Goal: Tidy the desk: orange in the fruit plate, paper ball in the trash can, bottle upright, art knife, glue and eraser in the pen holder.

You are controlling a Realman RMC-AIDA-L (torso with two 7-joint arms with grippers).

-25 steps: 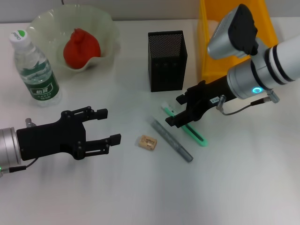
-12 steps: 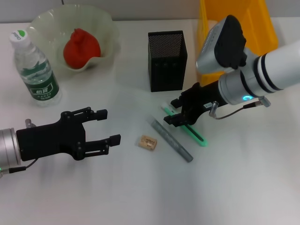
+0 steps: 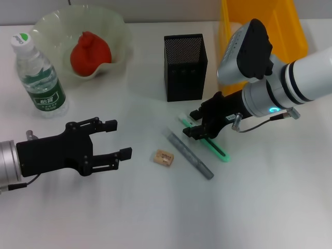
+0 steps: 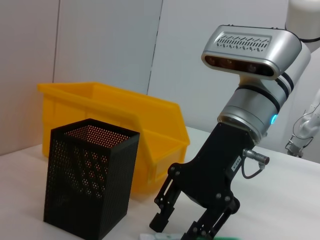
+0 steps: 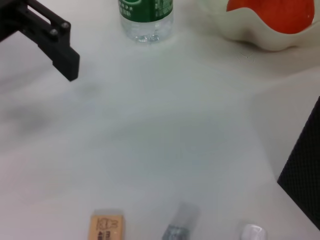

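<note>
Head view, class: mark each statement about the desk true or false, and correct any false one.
1. The orange lies in the fruit plate. True.
2. The bottle lies on its side. False: it stands upright.
3. The eraser is inside the pen holder. False: it lies on the desk.
4. The right gripper is over the green art knife, fingers closing. True.
5. The left gripper holds the glue. False: it is open and empty.

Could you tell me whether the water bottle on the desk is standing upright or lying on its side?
Upright. In the head view the water bottle stands on its base beside the fruit plate, with its white cap at the top and its green label level.
</note>
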